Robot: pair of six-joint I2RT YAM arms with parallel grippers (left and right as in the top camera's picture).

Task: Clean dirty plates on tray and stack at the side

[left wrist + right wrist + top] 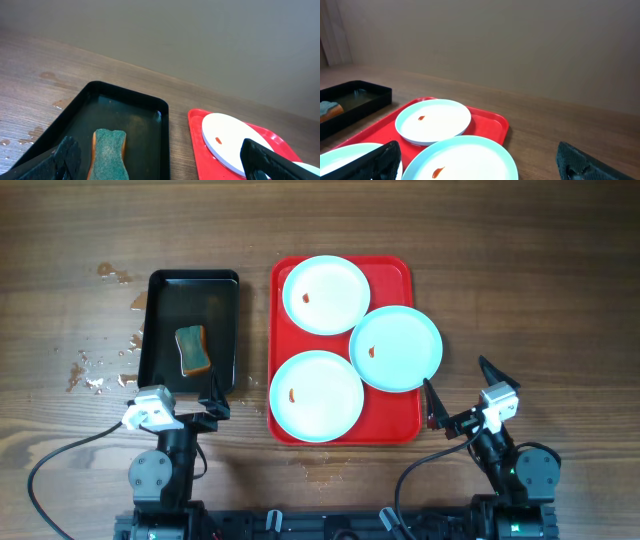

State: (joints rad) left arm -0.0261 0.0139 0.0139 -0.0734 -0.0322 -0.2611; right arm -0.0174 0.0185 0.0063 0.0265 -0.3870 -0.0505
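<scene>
Three pale blue-white plates lie on the red tray [392, 425]: a far one [326, 294], a right one [397, 347] overhanging the tray's right rim, and a near one [316, 395]. Each bears a small red-orange smear. My left gripper [180, 402] is open and empty at the near end of the black tray [227, 320]. My right gripper [462, 392] is open and empty, to the right of the red tray's near corner. The right wrist view shows the far plate [433, 121] and the right plate [465, 160]. The left wrist view shows the far plate.
The black tray holds shallow water and a green-and-orange sponge [192, 349], also seen in the left wrist view [110, 155]. Water drops and spots lie on the wooden table [100, 370] left of the black tray.
</scene>
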